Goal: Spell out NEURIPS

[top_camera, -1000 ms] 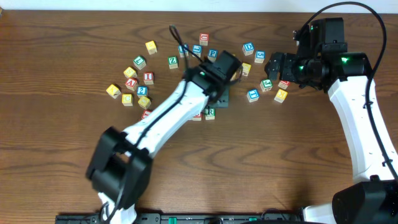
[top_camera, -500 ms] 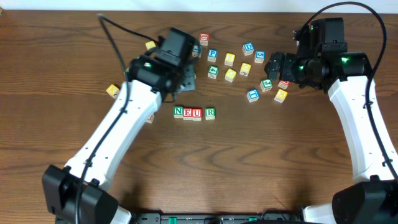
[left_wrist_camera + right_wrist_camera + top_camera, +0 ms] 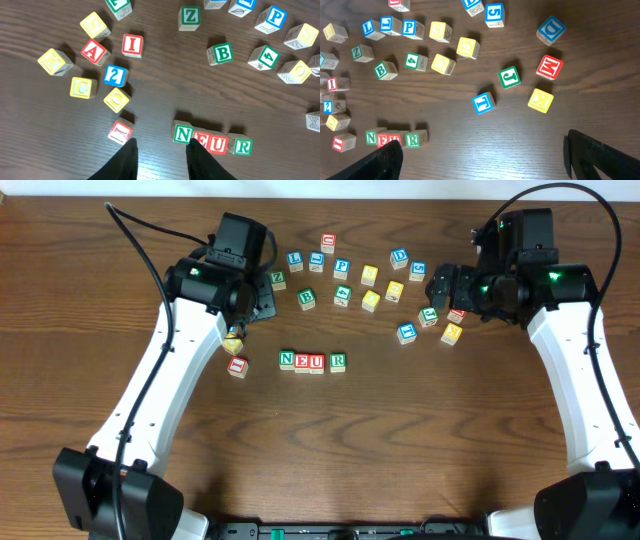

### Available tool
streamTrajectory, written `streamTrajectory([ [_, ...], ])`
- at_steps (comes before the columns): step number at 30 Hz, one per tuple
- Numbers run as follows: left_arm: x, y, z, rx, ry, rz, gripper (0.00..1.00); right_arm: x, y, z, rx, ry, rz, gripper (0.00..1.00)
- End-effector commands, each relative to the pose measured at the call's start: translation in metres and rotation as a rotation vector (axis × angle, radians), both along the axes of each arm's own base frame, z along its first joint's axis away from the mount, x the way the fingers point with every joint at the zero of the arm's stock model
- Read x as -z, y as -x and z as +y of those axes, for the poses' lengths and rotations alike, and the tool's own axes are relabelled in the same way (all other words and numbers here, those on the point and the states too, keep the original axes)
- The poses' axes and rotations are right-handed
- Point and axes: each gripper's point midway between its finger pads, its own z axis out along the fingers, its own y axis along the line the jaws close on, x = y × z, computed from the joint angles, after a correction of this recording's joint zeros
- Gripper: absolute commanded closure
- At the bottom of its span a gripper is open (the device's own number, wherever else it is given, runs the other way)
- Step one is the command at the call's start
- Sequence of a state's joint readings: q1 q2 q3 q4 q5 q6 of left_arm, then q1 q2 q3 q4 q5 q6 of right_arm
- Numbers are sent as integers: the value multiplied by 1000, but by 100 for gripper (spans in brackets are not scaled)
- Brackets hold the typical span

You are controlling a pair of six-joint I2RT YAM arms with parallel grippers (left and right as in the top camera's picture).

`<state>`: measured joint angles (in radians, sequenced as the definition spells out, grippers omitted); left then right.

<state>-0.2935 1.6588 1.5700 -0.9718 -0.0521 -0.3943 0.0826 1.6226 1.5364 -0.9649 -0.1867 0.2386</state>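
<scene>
While both arms hang over the far half of the table (image 3: 400,460), the left gripper (image 3: 161,150) has its fingers apart and holds nothing. The right gripper (image 3: 482,150) is spread very wide and is empty too. The green N (image 3: 287,360), red E (image 3: 302,361), red U (image 3: 316,362) and green R (image 3: 338,361) sit in a row mid-table. The red I (image 3: 132,44) lies left of them, and the blue P (image 3: 342,268) lies near the far edge.

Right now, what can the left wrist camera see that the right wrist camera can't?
Only the left wrist view shows the red A block and the yellow C block. Only the right wrist view shows the red M block, blue D block and green J block. Both show the NEUR row and the green B block.
</scene>
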Motion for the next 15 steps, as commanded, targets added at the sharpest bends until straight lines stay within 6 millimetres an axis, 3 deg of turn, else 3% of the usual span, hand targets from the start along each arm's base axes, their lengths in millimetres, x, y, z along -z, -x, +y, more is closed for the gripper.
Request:
streamTrajectory([
  [1,-14,-6,7,38,-29,-42,68,-6,-3,2,2,-4,-15,1],
  [15,-24,-31,37,52,-66,-125,67,-6,-3,2,2,-4,-15,1],
])
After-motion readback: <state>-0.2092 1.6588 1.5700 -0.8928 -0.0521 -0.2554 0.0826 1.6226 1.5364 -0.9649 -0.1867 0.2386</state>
